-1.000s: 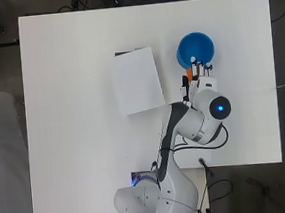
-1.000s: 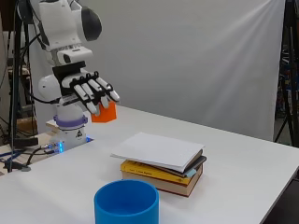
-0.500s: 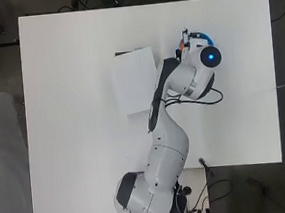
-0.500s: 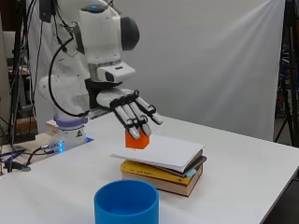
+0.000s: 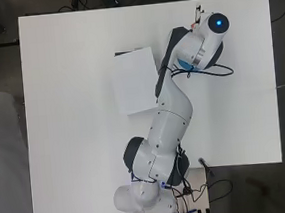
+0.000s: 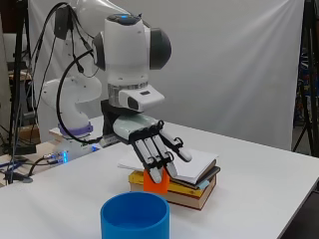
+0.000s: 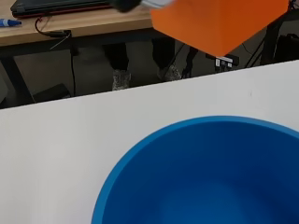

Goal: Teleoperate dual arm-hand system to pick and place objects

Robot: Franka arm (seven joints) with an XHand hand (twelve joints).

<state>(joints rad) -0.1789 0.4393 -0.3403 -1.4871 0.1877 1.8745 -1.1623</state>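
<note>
Swung across from the table's near side, the hand [image 6: 157, 149], fingers clamped on the orange block [image 6: 156, 181], hangs above the blue bowl [image 6: 134, 218] near the table's far right corner; release remains.

A robotics lab.
A white backdrop curtain [image 6: 239, 59] fills the side view's upper right; cables [image 6: 20, 169] and stands crowd its left edge.
</note>
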